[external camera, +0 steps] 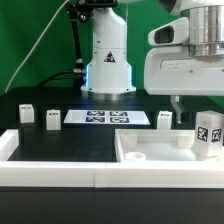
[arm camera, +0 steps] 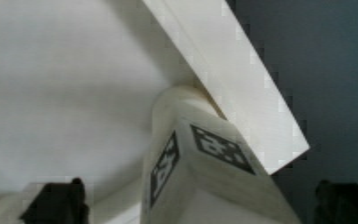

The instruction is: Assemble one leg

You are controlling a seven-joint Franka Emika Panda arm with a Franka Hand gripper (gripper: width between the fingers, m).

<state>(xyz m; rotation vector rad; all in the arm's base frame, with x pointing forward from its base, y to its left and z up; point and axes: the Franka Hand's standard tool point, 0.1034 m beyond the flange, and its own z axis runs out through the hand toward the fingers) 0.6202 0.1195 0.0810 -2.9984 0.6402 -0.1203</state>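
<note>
A leg, a small white block with black-and-white tags, stands upright at the right end of the large white tray-like piece. My gripper hangs just above it, with one dark finger showing. In the wrist view the leg lies between my dark fingertips, with a gap on at least one side. The gripper is open around it. The tray's floor and rim lie beneath.
Three more legs stand on the black table: two at the exterior view's left and one by the tray. The marker board lies in the middle, in front of the robot base. A white frame runs along the front.
</note>
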